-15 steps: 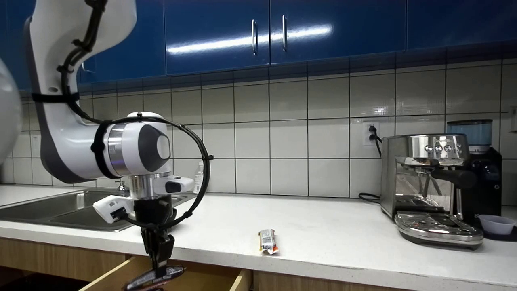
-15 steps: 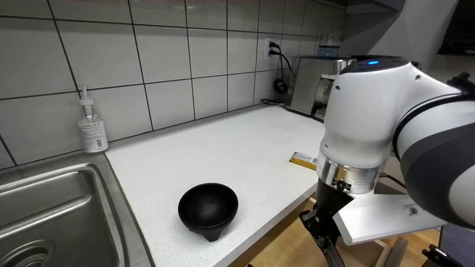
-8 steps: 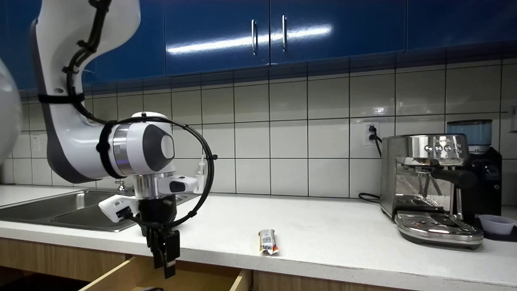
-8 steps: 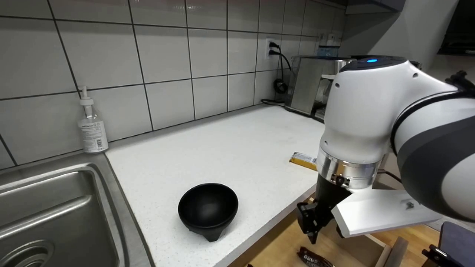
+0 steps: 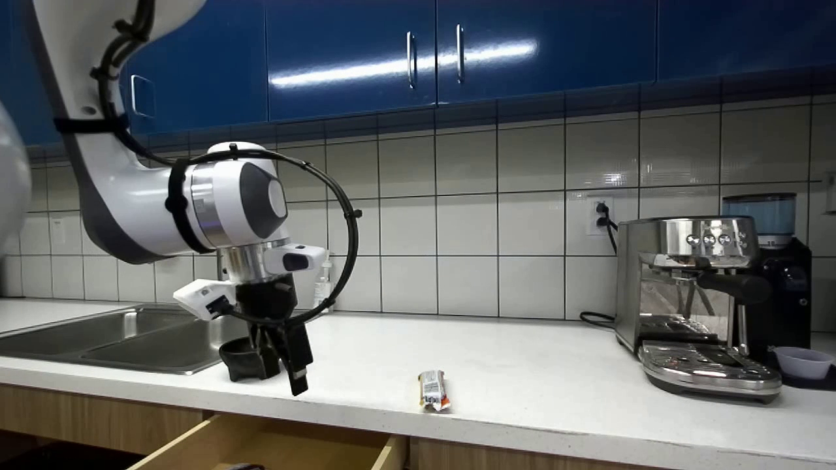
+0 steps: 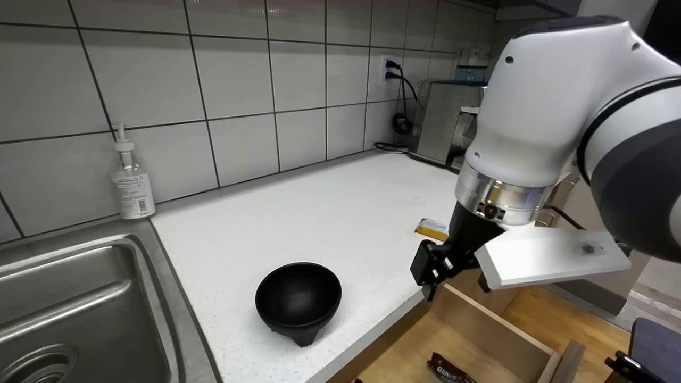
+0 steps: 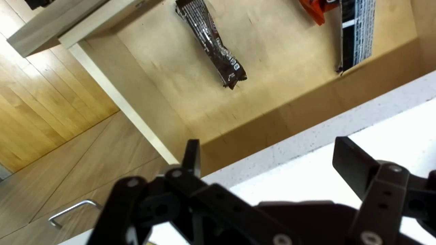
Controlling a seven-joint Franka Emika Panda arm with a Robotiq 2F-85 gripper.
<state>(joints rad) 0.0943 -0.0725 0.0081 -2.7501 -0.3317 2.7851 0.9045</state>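
Observation:
My gripper (image 7: 267,149) is open, with its fingers (image 7: 351,163) wide apart and nothing held between them. It hangs above the front edge of the white counter (image 6: 340,213), over the back of the pulled-out wooden drawer (image 6: 495,324). A dark brown wrapped bar (image 7: 218,51) lies on the drawer floor, partly cut off in an exterior view (image 6: 446,368). Farther along the drawer, the wrist view shows a black and silver wrapper (image 7: 356,37) and an orange wrapper (image 7: 314,10). On the counter rest a yellow and white wrapped bar (image 5: 432,390) and a black footed bowl (image 6: 298,303).
A steel sink (image 6: 80,298) is set into the counter, with a soap bottle (image 6: 132,183) behind it. An espresso machine (image 5: 692,300), a grinder (image 5: 790,287) and a pale bowl (image 5: 804,361) stand at the far end. Blue cabinets (image 5: 548,52) hang above.
A second ago the gripper was shut on the dark bar, low in the drawer. It has let go, opened wide and risen above the counter edge; the bar now lies in the drawer.

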